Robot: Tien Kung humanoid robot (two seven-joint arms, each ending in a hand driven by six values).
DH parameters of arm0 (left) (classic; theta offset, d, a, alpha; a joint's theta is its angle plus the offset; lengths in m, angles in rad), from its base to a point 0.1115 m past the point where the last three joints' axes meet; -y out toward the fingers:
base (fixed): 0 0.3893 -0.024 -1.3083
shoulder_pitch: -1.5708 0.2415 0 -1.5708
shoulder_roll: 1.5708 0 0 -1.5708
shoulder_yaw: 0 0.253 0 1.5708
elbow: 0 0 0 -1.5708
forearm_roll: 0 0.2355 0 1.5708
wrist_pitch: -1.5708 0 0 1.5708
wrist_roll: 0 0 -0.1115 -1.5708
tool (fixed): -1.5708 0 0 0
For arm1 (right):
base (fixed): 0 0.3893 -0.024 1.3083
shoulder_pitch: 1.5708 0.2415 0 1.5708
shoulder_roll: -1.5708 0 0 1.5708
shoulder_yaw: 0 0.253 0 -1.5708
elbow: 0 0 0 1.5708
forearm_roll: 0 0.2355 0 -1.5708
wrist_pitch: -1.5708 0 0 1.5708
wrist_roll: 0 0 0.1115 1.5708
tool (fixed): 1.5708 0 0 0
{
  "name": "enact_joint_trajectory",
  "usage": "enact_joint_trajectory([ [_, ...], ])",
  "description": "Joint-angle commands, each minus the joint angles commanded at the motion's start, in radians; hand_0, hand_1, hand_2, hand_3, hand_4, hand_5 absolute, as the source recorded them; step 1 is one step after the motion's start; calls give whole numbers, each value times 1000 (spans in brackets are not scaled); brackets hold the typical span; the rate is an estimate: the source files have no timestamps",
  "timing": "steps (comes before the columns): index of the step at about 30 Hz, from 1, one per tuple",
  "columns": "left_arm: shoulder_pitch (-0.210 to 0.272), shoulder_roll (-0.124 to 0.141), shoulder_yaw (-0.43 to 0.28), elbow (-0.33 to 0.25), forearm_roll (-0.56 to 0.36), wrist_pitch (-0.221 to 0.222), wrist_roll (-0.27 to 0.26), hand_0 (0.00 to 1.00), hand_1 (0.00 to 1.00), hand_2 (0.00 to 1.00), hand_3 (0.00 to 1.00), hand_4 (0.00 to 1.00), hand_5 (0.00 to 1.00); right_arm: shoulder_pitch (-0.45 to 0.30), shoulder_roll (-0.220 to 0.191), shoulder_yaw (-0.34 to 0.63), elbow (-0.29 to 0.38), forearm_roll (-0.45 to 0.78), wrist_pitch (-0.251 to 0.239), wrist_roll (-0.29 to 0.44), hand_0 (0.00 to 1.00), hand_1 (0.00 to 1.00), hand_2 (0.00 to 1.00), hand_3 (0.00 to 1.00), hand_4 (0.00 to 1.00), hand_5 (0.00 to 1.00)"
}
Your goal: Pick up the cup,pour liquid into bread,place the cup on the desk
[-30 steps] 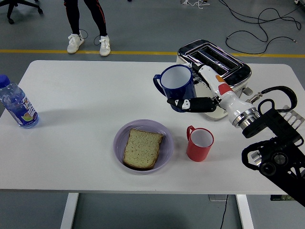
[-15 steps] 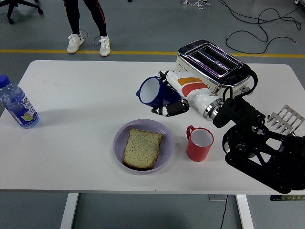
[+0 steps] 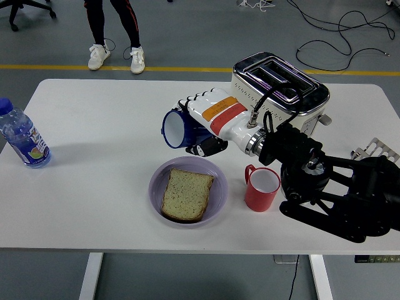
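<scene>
White table (image 3: 94, 125): right hand (image 3: 209, 115) gripping blue cup (image 3: 178, 128) tipped sideways over bread (image 3: 186, 194); open room left; bottle (image 3: 22, 139) label unreadable.

A single head view looks forward and down from high over the white table's (image 3: 94, 119) near edge.

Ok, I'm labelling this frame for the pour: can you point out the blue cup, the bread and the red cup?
blue cup (image 3: 175, 129), head view, on its tipped open mouth.
bread (image 3: 186, 194), head view, on the slice's middle.
red cup (image 3: 257, 195), head view, on its outer wall.
</scene>
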Motion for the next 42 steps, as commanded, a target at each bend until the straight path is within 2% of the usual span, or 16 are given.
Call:
enact_joint_trajectory([
  [6,1,0,-2,0,2,-1,1,657,692,711,595,320,885,54,13,-85,-31,-107,-52,20,194,191,475,549,633,2],
  [17,-8,0,-8,0,2,-1,2,657,692,711,596,321,884,105,11,-162,-84,-174,-34,37,200,207,485,551,633,2],
  [18,-9,0,-8,0,1,-1,2,657,692,711,596,322,884,110,10,-169,-86,-188,-31,37,251,240,508,559,623,2],
  [23,-8,0,-8,0,1,-2,2,657,692,711,596,322,884,119,9,-178,-94,-224,-25,37,251,240,508,559,623,2],
  [24,-8,0,-8,0,1,-2,2,657,692,711,596,321,883,119,9,-178,-95,-226,-24,37,285,322,531,566,600,2],
  [28,-5,0,-9,0,2,-2,2,657,692,711,596,321,883,121,13,-177,-102,-252,-14,28,285,322,531,566,600,2],
  [41,-5,0,-13,0,7,-1,2,657,693,711,596,322,884,128,13,-175,-101,-337,-23,10,331,368,553,566,595,2],
  [42,-5,0,-16,0,11,-1,2,658,693,711,596,322,884,127,13,-175,-100,-337,-25,10,362,387,557,566,589,2],
])
